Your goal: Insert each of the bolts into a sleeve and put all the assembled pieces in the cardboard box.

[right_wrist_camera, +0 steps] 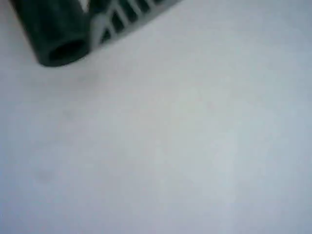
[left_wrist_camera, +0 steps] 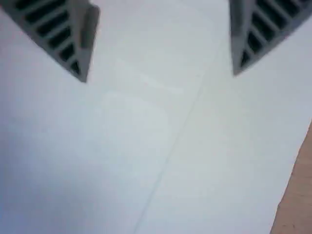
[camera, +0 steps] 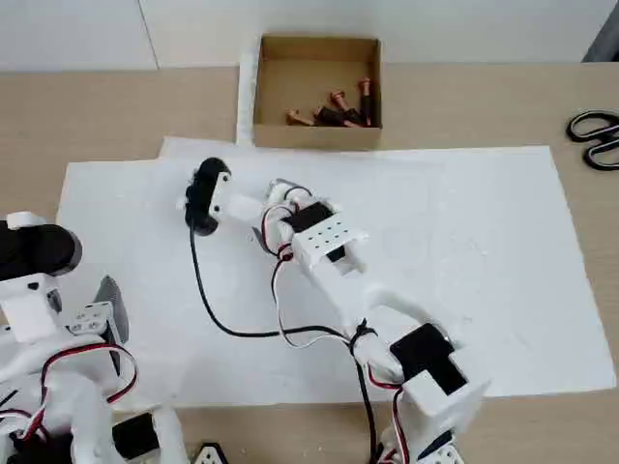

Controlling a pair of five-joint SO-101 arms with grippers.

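The cardboard box (camera: 267, 87) stands at the table's far edge, with several copper-coloured bolts in dark sleeves (camera: 334, 112) lying in its right half. My right gripper (camera: 202, 197) reaches out over the white paper, short of the box's left corner. In the right wrist view it (right_wrist_camera: 85, 34) is shut on a dark hollow sleeve (right_wrist_camera: 56, 31), whose open end faces the paper. My left gripper (camera: 106, 302) stays near the paper's near-left corner. In the left wrist view it (left_wrist_camera: 160, 70) is open, with bare paper between its fingers (left_wrist_camera: 73, 36).
A white paper sheet (camera: 464, 242) covers most of the wooden table. Scissors (camera: 595, 137) lie at the far right edge. A black cable (camera: 222, 319) trails over the paper from the right arm.
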